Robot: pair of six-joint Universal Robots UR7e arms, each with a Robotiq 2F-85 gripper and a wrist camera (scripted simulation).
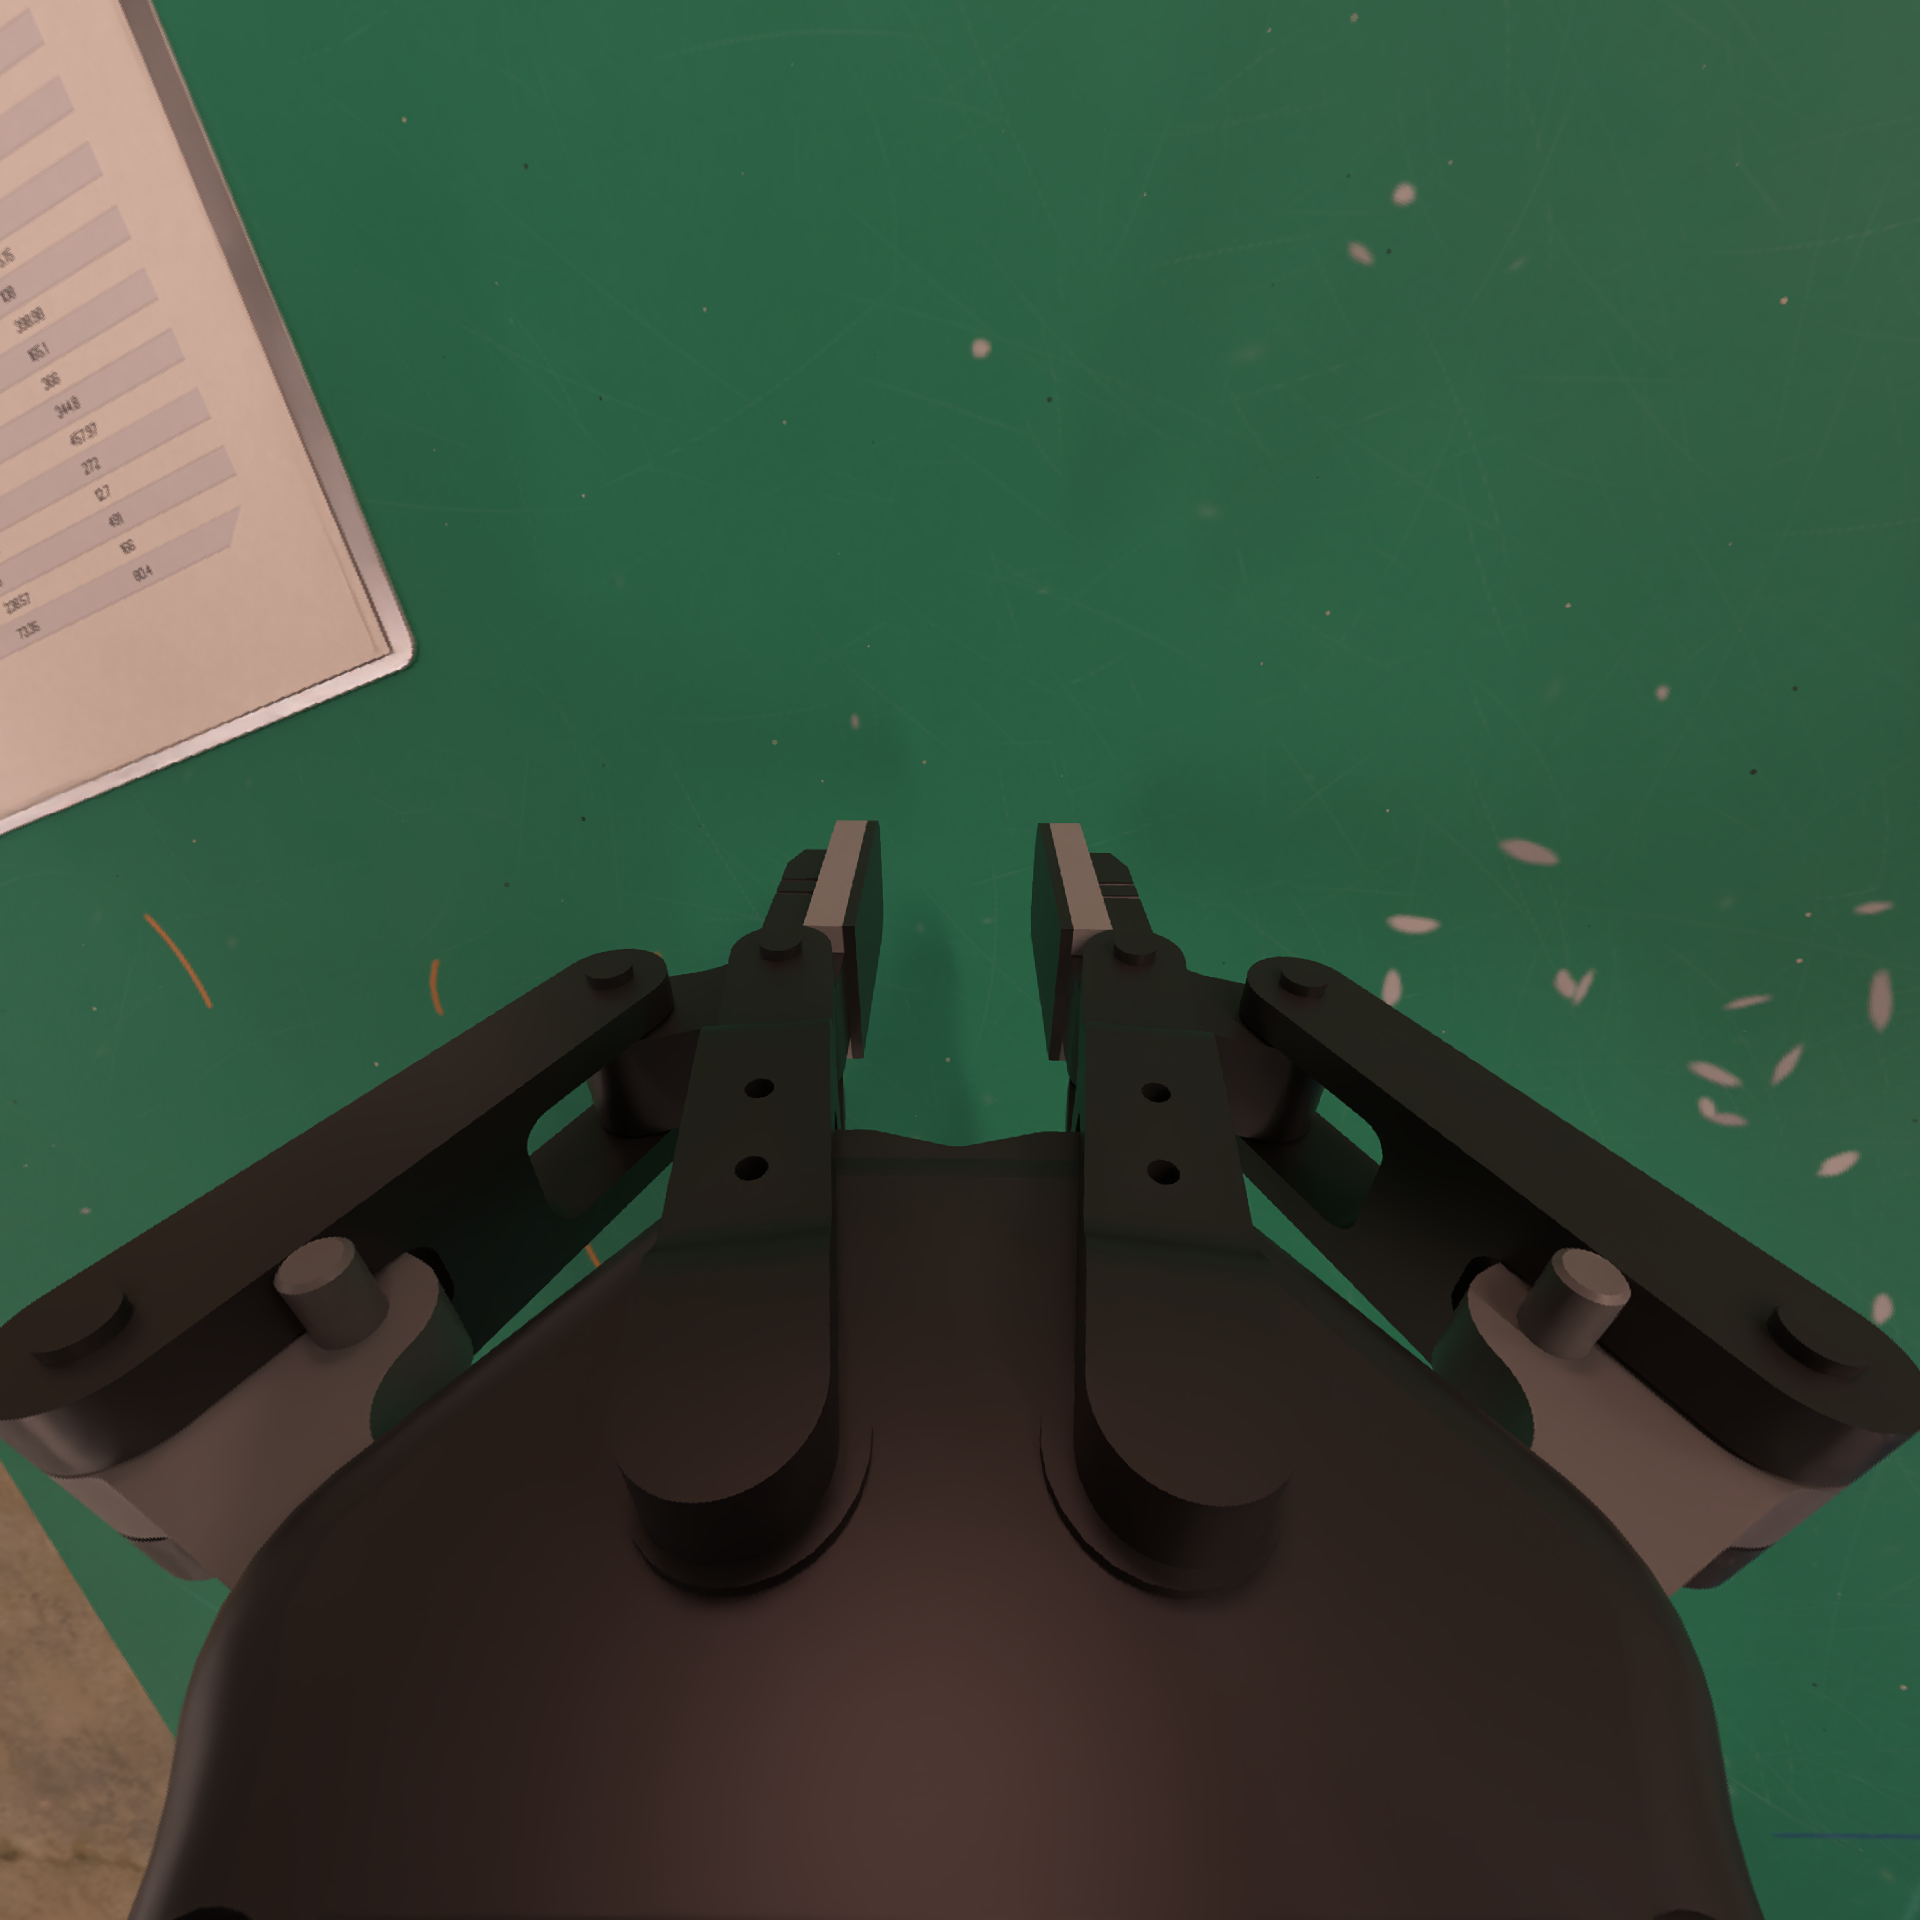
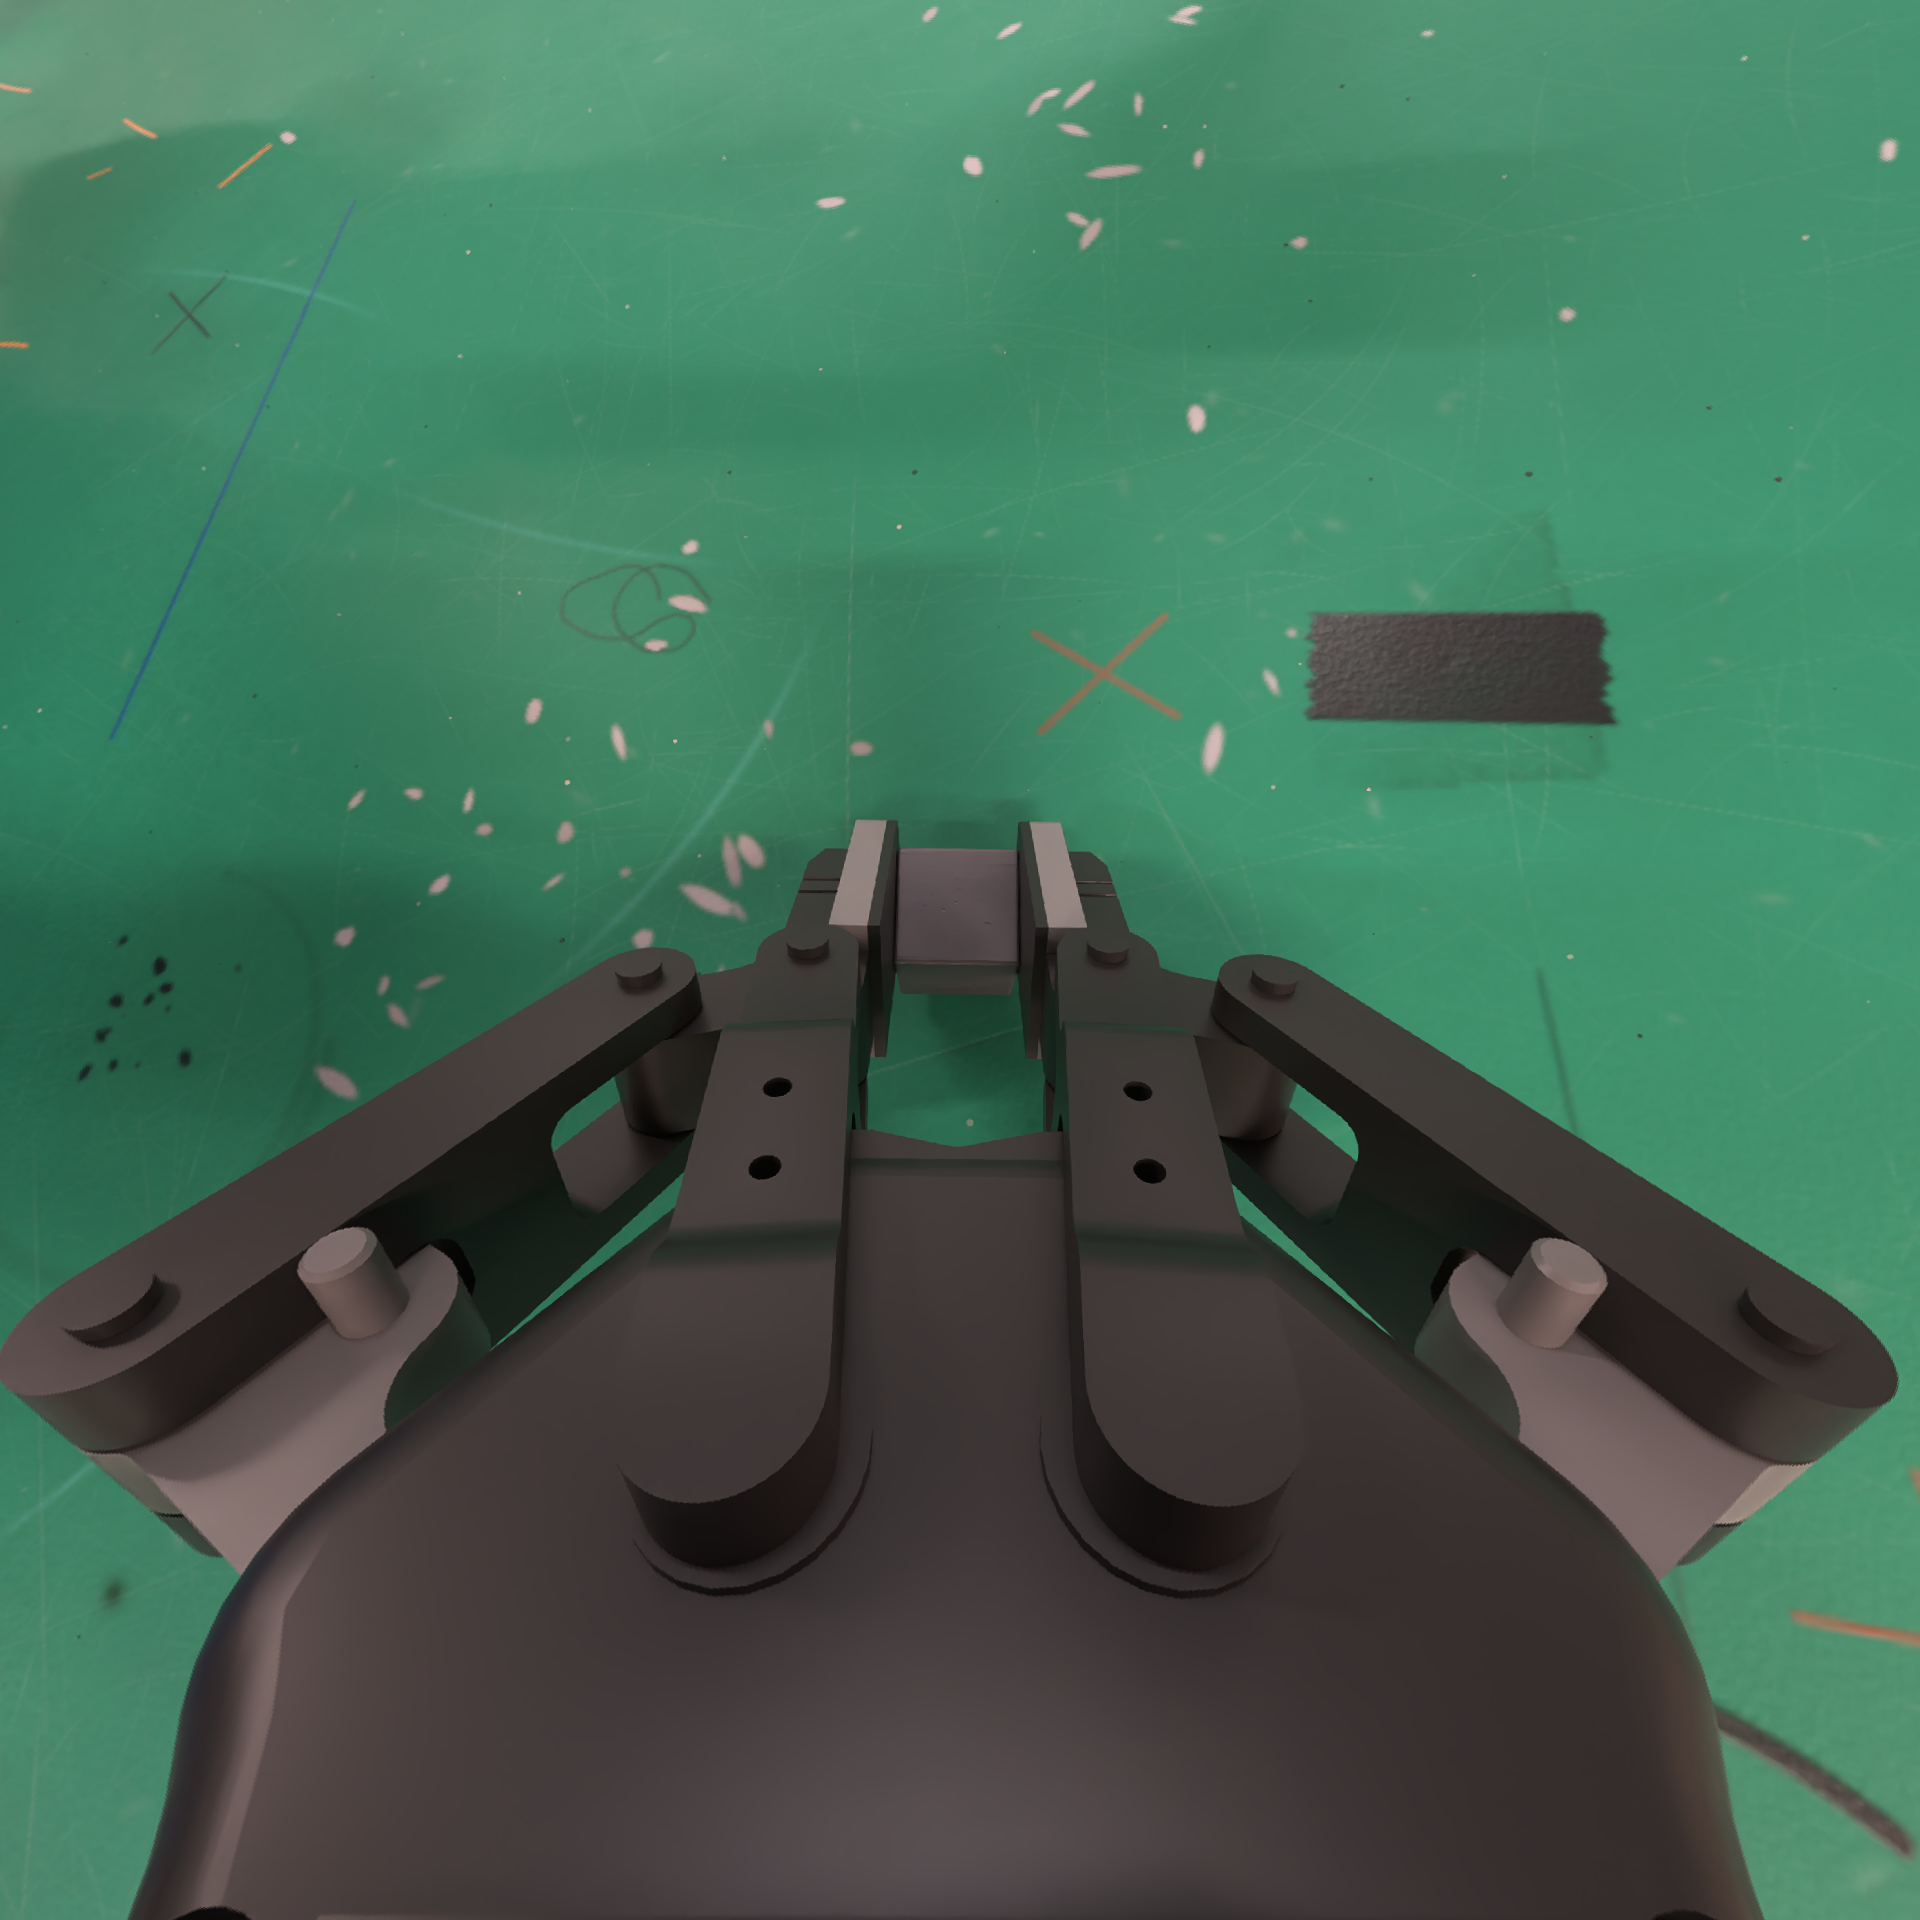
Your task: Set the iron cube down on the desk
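Note:
In the right wrist view my right gripper (image 2: 957,842) is shut on the iron cube (image 2: 956,904), a small grey metal block held between the two pads near the fingertips. It hangs above the green desk (image 2: 935,436); whether it touches the surface I cannot tell. In the left wrist view my left gripper (image 1: 957,831) is open and empty, its fingers parted by a narrow gap, over the green desk (image 1: 1039,468). The cube does not show in the left wrist view.
A framed sheet with printed rows (image 1: 156,416) lies on the desk at upper left of the left wrist view. The desk edge and floor (image 1: 62,1662) show at lower left. In the right wrist view a strip of black tape (image 2: 1455,667) and a tan cross mark (image 2: 1107,673) lie ahead right.

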